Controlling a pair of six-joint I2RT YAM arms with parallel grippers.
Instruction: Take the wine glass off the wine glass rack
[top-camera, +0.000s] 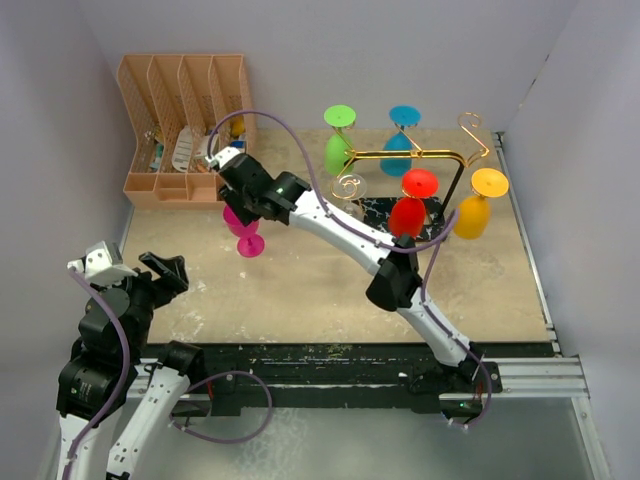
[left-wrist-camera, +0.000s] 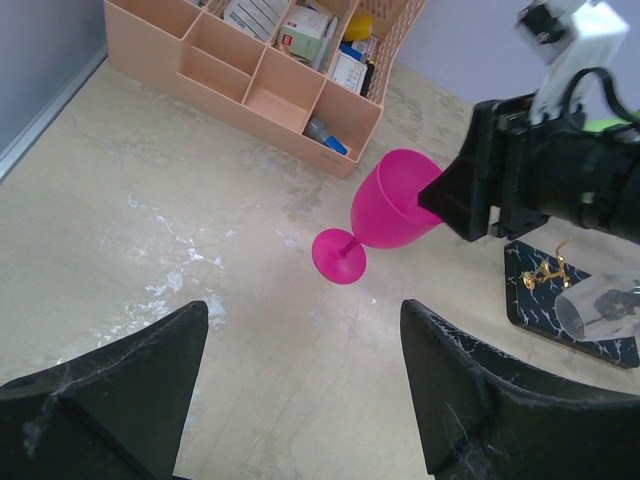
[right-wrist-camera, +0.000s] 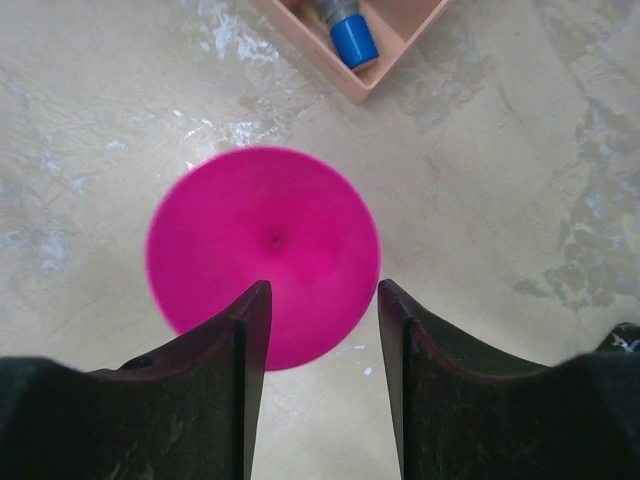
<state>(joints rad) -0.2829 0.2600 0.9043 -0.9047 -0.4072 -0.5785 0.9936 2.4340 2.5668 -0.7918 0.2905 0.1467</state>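
pink wine glass (right-wrist-camera: 262, 240) sits just below the parted right claw (right-wrist-camera: 322, 292).

Magenta wine glass (left-wrist-camera: 395, 205), gold wine glass rack (top-camera: 420, 153), black white-marbled base (top-camera: 378, 212), orange organiser (top-camera: 185, 100)

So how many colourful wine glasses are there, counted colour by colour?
Pink plastic wine glass: 1
Green plastic wine glass: 1
Blue plastic wine glass: 1
Red plastic wine glass: 1
Yellow plastic wine glass: 1
Total: 5
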